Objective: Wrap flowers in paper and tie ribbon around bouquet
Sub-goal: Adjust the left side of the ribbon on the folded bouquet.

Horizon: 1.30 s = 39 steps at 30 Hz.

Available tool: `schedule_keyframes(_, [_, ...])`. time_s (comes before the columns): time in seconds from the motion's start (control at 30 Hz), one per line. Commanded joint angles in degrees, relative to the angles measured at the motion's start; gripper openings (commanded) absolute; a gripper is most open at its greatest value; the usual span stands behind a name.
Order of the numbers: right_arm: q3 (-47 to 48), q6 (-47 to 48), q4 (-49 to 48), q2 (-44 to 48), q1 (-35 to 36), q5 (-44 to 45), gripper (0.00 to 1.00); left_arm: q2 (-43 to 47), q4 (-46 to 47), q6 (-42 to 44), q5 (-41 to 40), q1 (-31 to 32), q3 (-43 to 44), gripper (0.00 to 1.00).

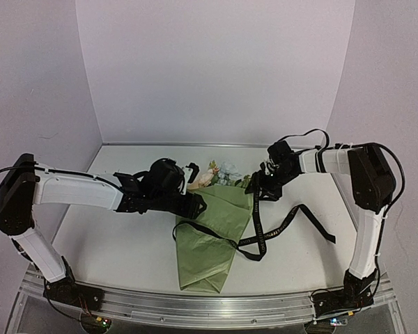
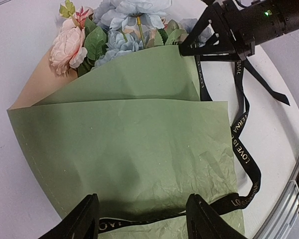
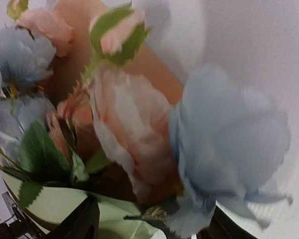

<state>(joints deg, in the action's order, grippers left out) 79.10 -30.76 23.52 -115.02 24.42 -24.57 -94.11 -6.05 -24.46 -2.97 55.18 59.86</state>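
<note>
1. My left gripper (image 2: 142,204) is released. Its two fingers stand wide apart just above the olive paper (image 2: 129,149), pinching nothing.
2. Between those fingers the black ribbon (image 2: 241,144) runs across the paper, then curls up along the cone's side toward my other arm.
3. My right gripper (image 1: 260,188) sits at the wide end of the bouquet (image 1: 210,240). Its wrist view shows the jaws apart, with the blurred pink and blue flowers (image 3: 134,114) close in front. The ribbon hangs down from right beside it, but I cannot tell whether it is caught on a finger.
4. The bouquet lies flat on the table (image 1: 104,236) between the arms, narrow end toward the near edge, flowers toward the back wall.
5. One loose ribbon tail trails off to the right across the table.
</note>
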Motion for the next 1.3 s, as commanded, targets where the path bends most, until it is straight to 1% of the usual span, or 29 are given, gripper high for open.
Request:
schedule_keyframes(0.0, [-0.8, -6.0, -10.3, -0.7, -1.6, -2.2, 0.61, 2.0, -0.7, -0.9, 0.7, -0.4, 0.5, 0.61])
schedule_keyframes(0.13, [-2.7, -7.6, -11.4, 0.4, -1.9, -2.4, 0.49, 0.5, -0.8, -1.0, 1.3, -0.4, 1.5, 0.61])
schedule_keyframes(0.2, [-4.1, -7.9, -11.9, 1.3, -2.0, -2.3, 0.48, -0.2, -0.9, -1.1, 1.6, -0.4, 2.1, 0.61])
schedule_keyframes(0.33, [-6.5, -8.0, -12.9, 3.6, -2.0, -3.0, 0.56, -1.5, -1.0, -1.3, 2.2, -0.4, 3.0, 0.61])
schedule_keyframes(0.5, [-9.6, -8.0, -14.1, 6.6, -2.1, -2.8, 0.72, -2.6, -1.0, -1.6, 2.6, -0.4, 3.6, 0.60])
schedule_keyframes(0.63, [-11.0, -8.6, -15.2, 8.1, -2.0, -3.0, 0.76, -3.1, -0.8, -1.7, 2.8, -0.4, 3.8, 0.60])
schedule_keyframes(0.8, [-11.8, -10.3, -17.5, 8.0, -2.1, -4.2, 0.76, -3.4, -0.9, -1.8, 2.8, -0.4, 4.0, 0.60])
schedule_keyframes(0.9, [-12.1, -10.3, -18.0, 7.7, -2.1, -4.6, 0.72, -3.4, -1.0, -2.0, 2.8, -0.4, 3.9, 0.60])
schedule_keyframes(1.1, [-13.1, -10.8, -19.4, 7.0, -2.0, -4.9, 0.52, -3.1, -1.1, -2.2, 2.8, -0.4, 3.4, 0.60])
schedule_keyframes(1.27, [-13.7, -11.0, -19.9, 7.3, -2.0, -4.6, 0.41, -3.3, -0.9, -2.3, 2.8, -0.4, 3.2, 0.60])
